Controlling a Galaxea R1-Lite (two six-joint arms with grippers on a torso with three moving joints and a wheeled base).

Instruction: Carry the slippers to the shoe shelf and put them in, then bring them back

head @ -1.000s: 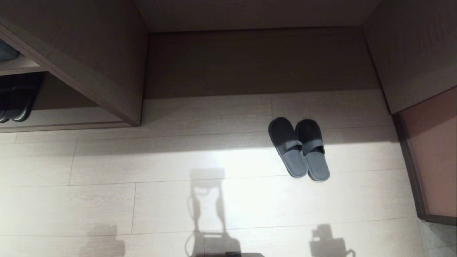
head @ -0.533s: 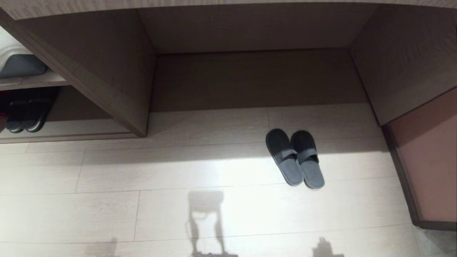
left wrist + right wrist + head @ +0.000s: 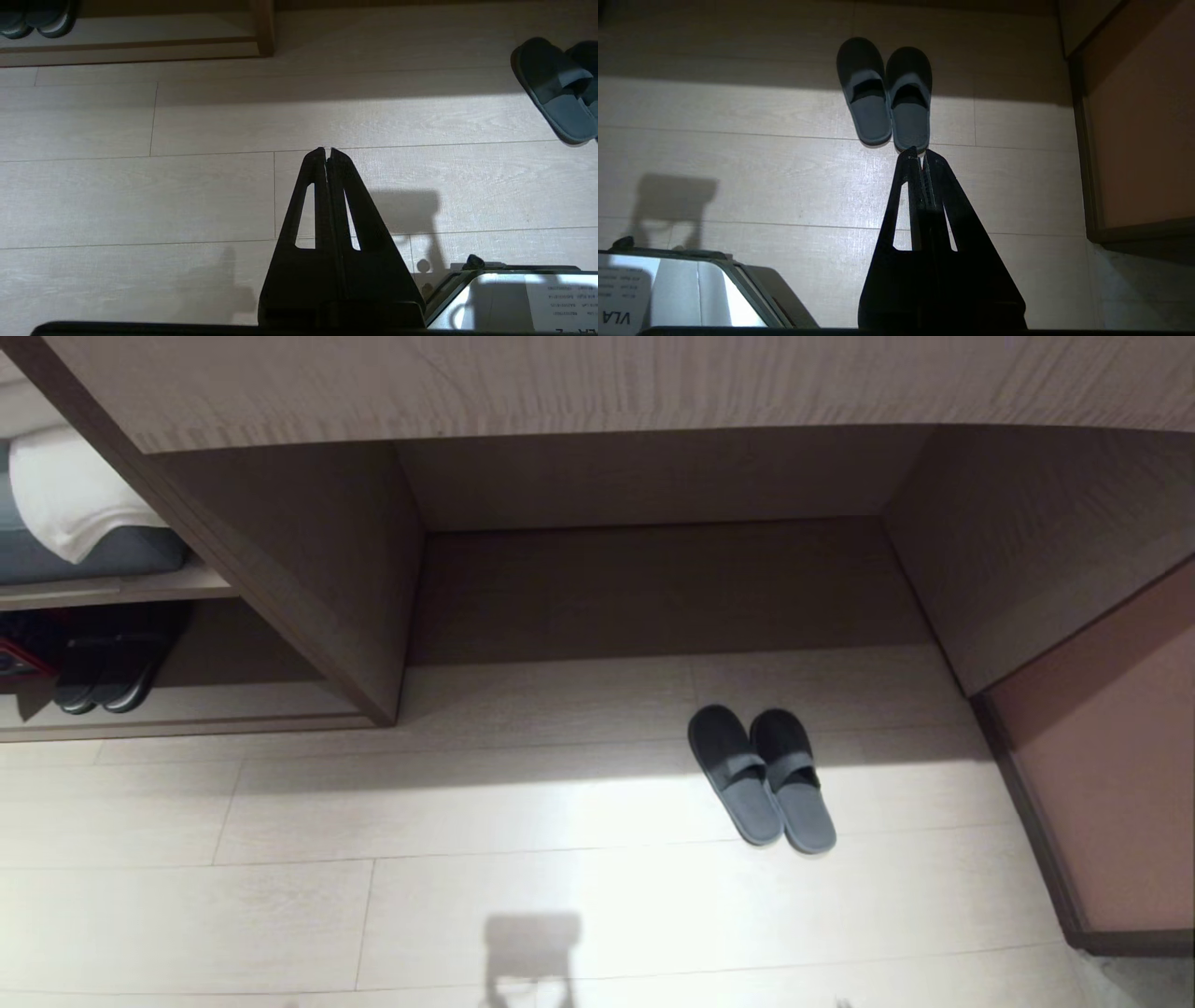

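The slippers (image 3: 761,779), a dark grey pair, lie side by side on the pale floor in front of a wide recess, toes toward it. They also show in the left wrist view (image 3: 551,88) and the right wrist view (image 3: 885,93). The shoe shelf (image 3: 233,705), a low cubby with a pale base board, is at the left (image 3: 140,42). My left gripper (image 3: 327,150) hangs shut over bare floor, well short of the shelf. My right gripper (image 3: 921,151) is shut and empty, its tips just short of the slippers' heels. Neither arm shows in the head view.
A black pair of slippers (image 3: 103,677) stands inside the shelf. White and grey folded cloth (image 3: 75,504) lies on the board above. The floor-level recess (image 3: 653,588) is straight ahead, a pinkish panel (image 3: 1111,775) to the right. My base (image 3: 514,298) sits below the grippers.
The whole head picture has slid downward as the camera tilted up, bringing the cabinet top and upper shelf into view. The slippers lie where they were on the floor.
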